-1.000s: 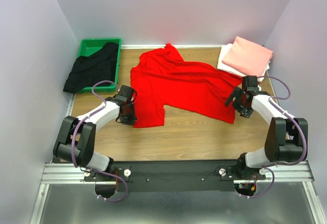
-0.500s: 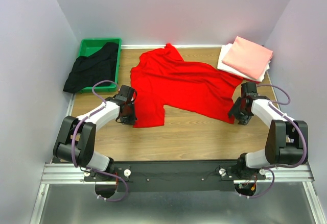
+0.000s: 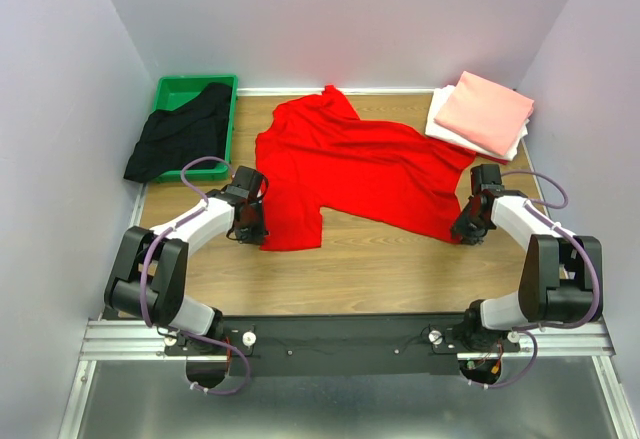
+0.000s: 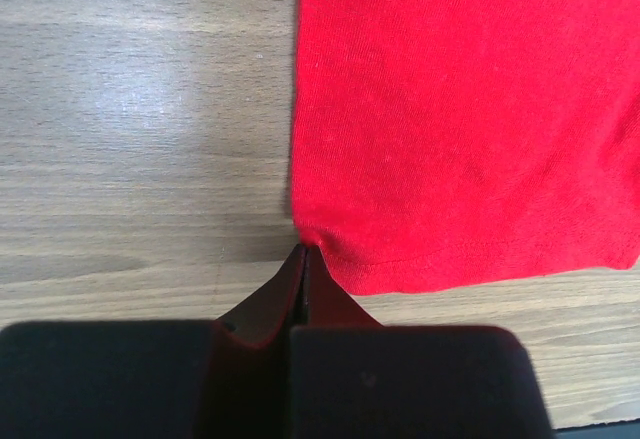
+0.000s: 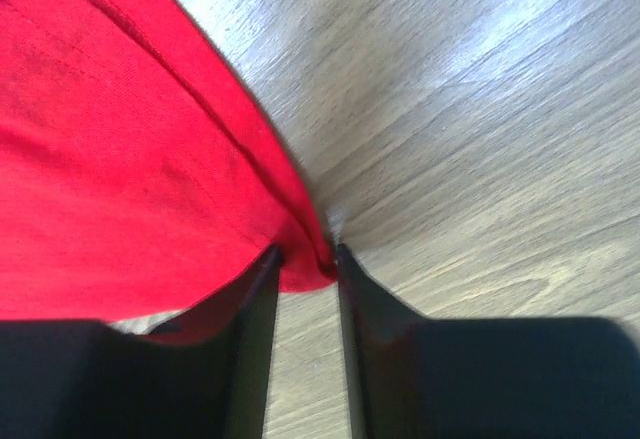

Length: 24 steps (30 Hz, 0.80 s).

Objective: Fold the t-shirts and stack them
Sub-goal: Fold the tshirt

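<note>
A bright red t-shirt [image 3: 350,164] lies spread flat across the middle of the wooden table. My left gripper [image 3: 256,231] is at its near left corner, shut on the hem; in the left wrist view the red cloth [image 4: 460,109] runs into the closed tips [image 4: 304,251]. My right gripper [image 3: 465,234] is at the near right corner. Its jaws stand narrowly open with the bunched red corner [image 5: 305,264] between the fingertips [image 5: 262,269]. A black t-shirt [image 3: 180,139] hangs out of a bin. A salmon-pink folded t-shirt [image 3: 485,109] rests on a white one [image 3: 445,124].
The green bin [image 3: 190,87] sits at the back left corner, with the black cloth spilling over its left edge. The folded stack is at the back right against the wall. Grey walls close in the table on three sides. Bare wood [image 3: 380,259] lies in front of the red shirt.
My right gripper came down toward me to the shirt's near right corner and its jaws narrowed around the cloth. The left arm stayed put, still pinching its corner.
</note>
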Tool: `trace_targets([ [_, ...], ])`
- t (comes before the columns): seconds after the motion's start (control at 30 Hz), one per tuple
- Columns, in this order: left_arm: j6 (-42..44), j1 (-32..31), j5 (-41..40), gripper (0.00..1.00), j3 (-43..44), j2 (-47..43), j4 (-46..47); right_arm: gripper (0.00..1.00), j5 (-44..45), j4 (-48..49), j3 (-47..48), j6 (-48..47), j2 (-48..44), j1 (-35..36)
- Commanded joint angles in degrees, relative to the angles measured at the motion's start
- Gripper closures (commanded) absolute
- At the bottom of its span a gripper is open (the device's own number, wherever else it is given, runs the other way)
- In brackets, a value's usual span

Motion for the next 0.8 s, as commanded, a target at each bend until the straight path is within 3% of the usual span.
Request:
trace_targets([
  [0.0, 0.45, -0.29, -0.79, 1.00, 0.71, 0.50, -0.28, 0.77, 1.34, -1.40, -0.86, 0.79, 1.06, -0.31],
  [0.17, -1.92, -0.20, -1.32, 1.00, 1.58, -3.18, -1.25, 1.00, -1.72, -2.37, -0.60, 0.97, 0.18, -0.31],
  [0.37, -4.12, 0.85, -4.48, 1.00, 3.16, -8.64, -4.93, 0.99, -8.50, -8.24, 0.80, 1.50, -0.35, -0.22],
  [0.77, -7.02, 2.17, -5.01, 1.00, 2.46, -22.69, -15.47, 1.00, -8.59, -22.31, 1.86, 0.79, -7.64, 0.83],
])
